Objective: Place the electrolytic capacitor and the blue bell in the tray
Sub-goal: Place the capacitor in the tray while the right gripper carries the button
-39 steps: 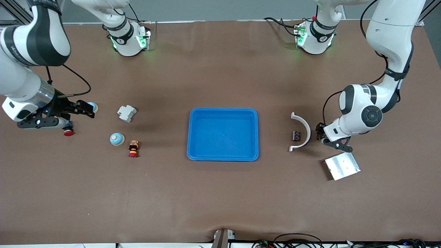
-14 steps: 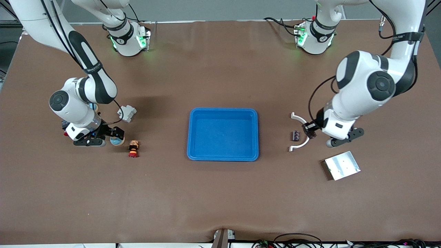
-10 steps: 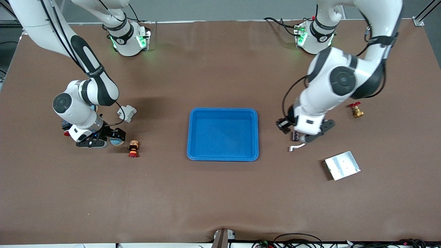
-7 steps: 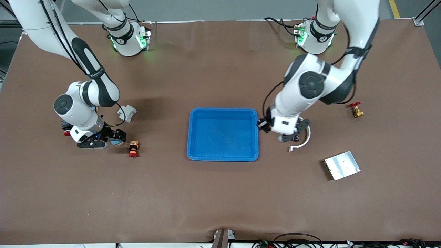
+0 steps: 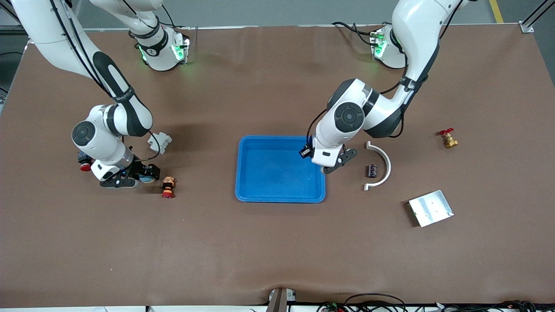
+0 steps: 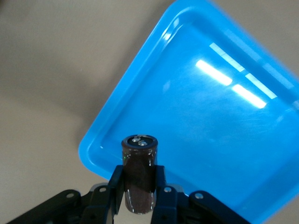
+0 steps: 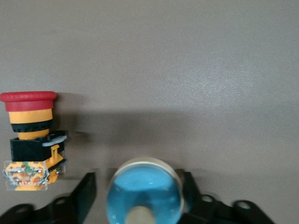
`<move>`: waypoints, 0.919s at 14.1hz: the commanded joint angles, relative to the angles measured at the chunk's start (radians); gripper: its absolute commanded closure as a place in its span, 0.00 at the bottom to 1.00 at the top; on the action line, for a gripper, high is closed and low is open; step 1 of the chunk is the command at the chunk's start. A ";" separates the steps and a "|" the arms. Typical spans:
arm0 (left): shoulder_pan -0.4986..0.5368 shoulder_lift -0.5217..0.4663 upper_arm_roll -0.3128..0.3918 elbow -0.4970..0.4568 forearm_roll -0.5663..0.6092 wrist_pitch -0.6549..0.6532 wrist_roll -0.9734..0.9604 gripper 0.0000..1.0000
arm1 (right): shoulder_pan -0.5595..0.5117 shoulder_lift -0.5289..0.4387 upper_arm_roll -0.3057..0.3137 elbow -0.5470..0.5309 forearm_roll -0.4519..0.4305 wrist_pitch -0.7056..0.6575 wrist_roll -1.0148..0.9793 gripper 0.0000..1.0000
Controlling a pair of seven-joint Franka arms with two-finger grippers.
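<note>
On a brown table [image 5: 277, 242], the electrolytic capacitor [image 6: 139, 173] is clenched by the left gripper [image 6: 139, 198] over the blue tray [image 5: 260, 190] at frame center and should be lowered before release; at middle left, the right gripper [image 7: 140, 196] straddles the blue bell [image 7: 144, 195], grasp uncertain.

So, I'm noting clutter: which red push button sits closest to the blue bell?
The push button lying between the blue bell and the tray. The other button pokes out from under the right arm, toward its end of the table.

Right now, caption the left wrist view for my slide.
Left gripper holds the electrolytic capacitor above the blue tray's rim.
</note>
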 commanded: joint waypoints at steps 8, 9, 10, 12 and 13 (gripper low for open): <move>-0.038 0.050 0.012 -0.146 0.065 0.217 -0.024 1.00 | 0.007 -0.026 0.008 0.005 0.009 -0.030 0.000 1.00; -0.038 0.056 0.013 -0.146 0.074 0.229 -0.039 1.00 | 0.008 -0.050 0.008 0.005 0.009 -0.059 0.006 1.00; -0.035 0.063 0.013 -0.142 0.082 0.235 -0.042 1.00 | 0.018 -0.081 0.009 0.007 0.009 -0.111 0.010 1.00; -0.033 0.073 0.018 -0.132 0.085 0.257 -0.042 1.00 | 0.041 -0.156 0.008 0.016 0.011 -0.228 0.041 1.00; -0.033 0.081 0.019 -0.129 0.085 0.270 -0.042 1.00 | 0.051 -0.191 0.009 0.022 0.011 -0.271 0.070 1.00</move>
